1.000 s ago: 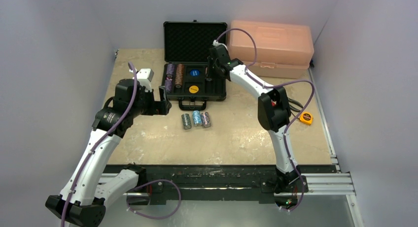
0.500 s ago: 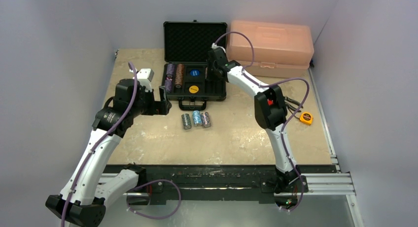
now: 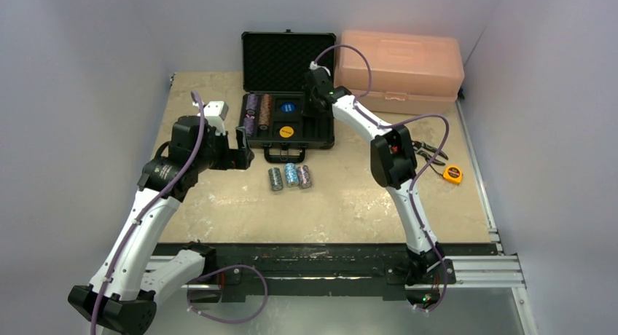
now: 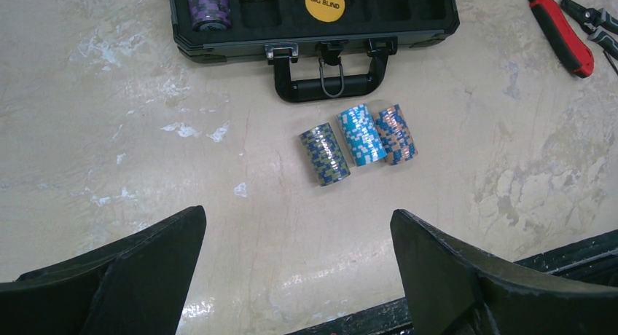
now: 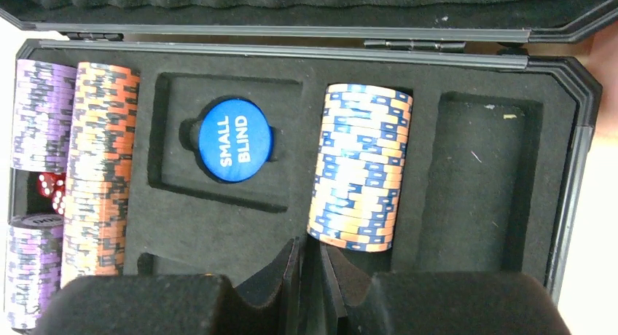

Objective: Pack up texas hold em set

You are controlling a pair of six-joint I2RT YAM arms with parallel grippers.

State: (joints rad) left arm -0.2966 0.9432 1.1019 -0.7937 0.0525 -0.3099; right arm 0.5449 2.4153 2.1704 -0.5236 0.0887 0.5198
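Right gripper (image 5: 310, 253), fingers almost pressed together and empty, sits just beside the orange-blue chip stack (image 5: 361, 167) lying in the black case (image 5: 576, 124).

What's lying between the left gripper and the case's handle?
Three chip stacks lying side by side; the left wrist view shows them.

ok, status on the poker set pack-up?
Left gripper open, hovering near three loose chip stacks on the table. Right gripper shut, empty, over the case; blue-orange stack seated in its slot. Nothing in the way; pliers off to the right.
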